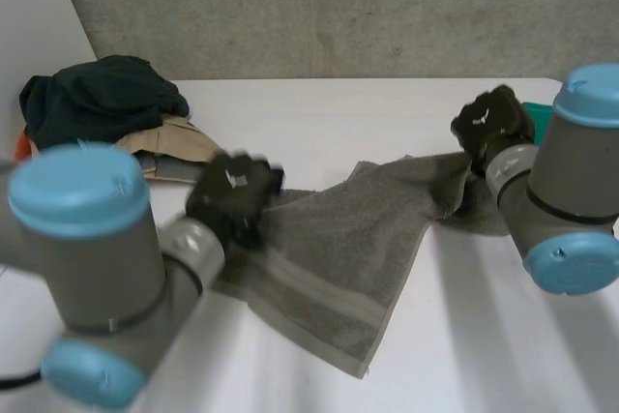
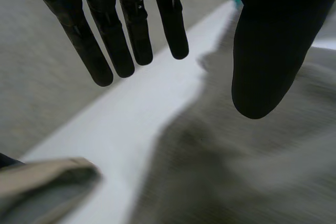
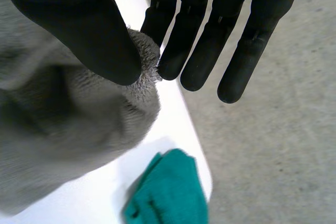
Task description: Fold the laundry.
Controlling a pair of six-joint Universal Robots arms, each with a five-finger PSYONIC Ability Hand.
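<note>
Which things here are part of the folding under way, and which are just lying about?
In use: grey towel, its corner pinched by the right hand; left hand, open over the towel's opposite edge.
Lying about: dark green garment, beige garment, teal cloth by the right hand.

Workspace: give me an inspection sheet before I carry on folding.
surface: white table, no spills seen.
job's things: grey towel lying crumpled mid-table; dark green garment piled on tan cloth at far left; teal cloth near the right hand.
clutter: nothing seen.
hands: left hand open at the towel's left edge; right hand pinching the towel's right end between thumb and fingers.
cables: nothing seen among the laundry.
surroundings: grey backdrop beyond the table.
</note>
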